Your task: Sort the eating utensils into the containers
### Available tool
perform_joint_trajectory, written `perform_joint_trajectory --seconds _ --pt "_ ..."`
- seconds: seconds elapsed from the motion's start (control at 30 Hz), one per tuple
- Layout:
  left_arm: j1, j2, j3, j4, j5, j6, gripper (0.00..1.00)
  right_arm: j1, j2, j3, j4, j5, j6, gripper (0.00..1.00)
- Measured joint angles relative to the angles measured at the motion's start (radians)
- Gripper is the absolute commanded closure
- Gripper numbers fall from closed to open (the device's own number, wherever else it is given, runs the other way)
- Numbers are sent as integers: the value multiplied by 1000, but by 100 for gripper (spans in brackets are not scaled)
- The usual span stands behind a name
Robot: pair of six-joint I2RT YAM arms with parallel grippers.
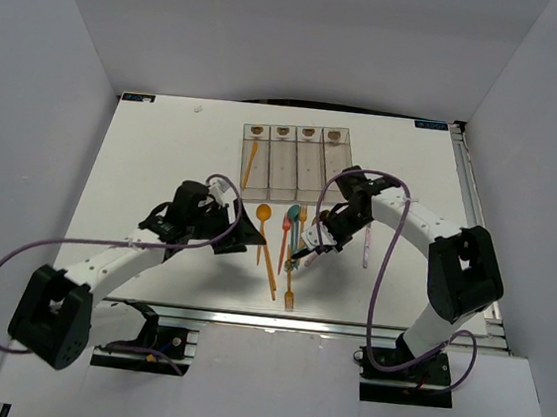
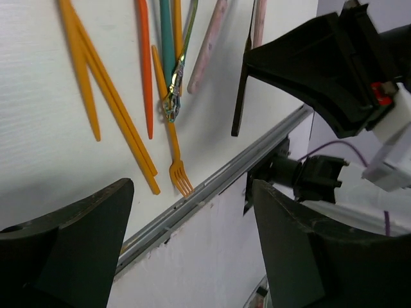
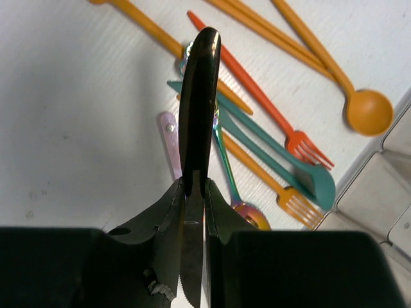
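The right claw (image 3: pixel 192 187) is pinched narrow on a black knife (image 3: pixel 198 90), gripped at the blade, with the handle reaching out ahead over the loose utensils (image 1: pixel 283 237) on the bench (image 1: pixel 164 157). The containers (image 1: pixel 294 170) lie just beyond, running lengthwise away from the bases. This arm is nearer, and the knife likely needs aligning with a bin. The left claw (image 1: pixel 238 234) stands wide, empty.

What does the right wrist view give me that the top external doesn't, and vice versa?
Right wrist only: the serrated edge of the black plastic knife clamped in the right claw. Top external only: the full row of four clear plastic bins, a thin orange utensil lying in the leftmost. Both: the round-bowled orange spoon and teal spoon.
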Motion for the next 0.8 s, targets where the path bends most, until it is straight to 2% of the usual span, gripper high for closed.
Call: perform_joint_trajectory --seconds 0.23,0.4,0.53,0.8 --pt "-121 240 125 72 49 35 18 37 -14 0 7 -15 23 100" --pt "-158 276 155 74 19 54 18 50 -37 0 10 -7 26 100" --pt "-143 189 172 -29 -127 63 17 59 -71 12 12 32 13 100" --pt "-48 -204 182 -276 -440 27 15 134 -68 168 108 216 -55 100"
